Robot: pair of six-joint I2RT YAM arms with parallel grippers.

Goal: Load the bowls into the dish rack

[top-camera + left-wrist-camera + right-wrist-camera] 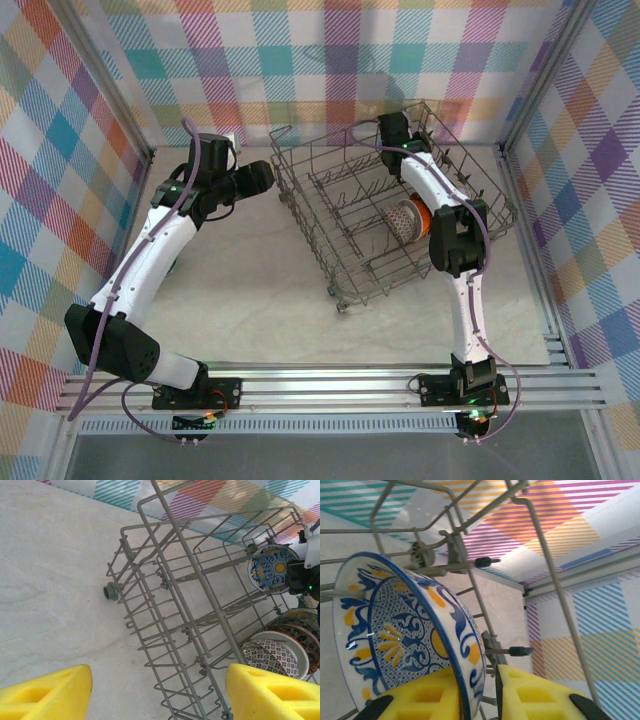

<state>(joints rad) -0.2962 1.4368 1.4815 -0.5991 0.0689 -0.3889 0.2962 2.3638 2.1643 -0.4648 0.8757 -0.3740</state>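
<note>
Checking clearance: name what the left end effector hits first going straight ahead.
Probably the dish rack: its wire side lies straight beyond the open left end effector, though depth is unclear.

- Dish rack (pixel 345 205): big grey wire basket w/ rows of upright tines, sits at an angle on the pale worktop (pixel 250 270).
- Blue-&-yellow bowl (pixel 395 630): white inside w/ blue scrolls & yellow petals, stands on edge among wires at rack's far side.
- Grey mosaic bowl (pixel 272 657): on edge in rack's right part, mosaic outside too.
- Dark floral bowl (pixel 300 627): on edge, just behind mosaic one.
</note>
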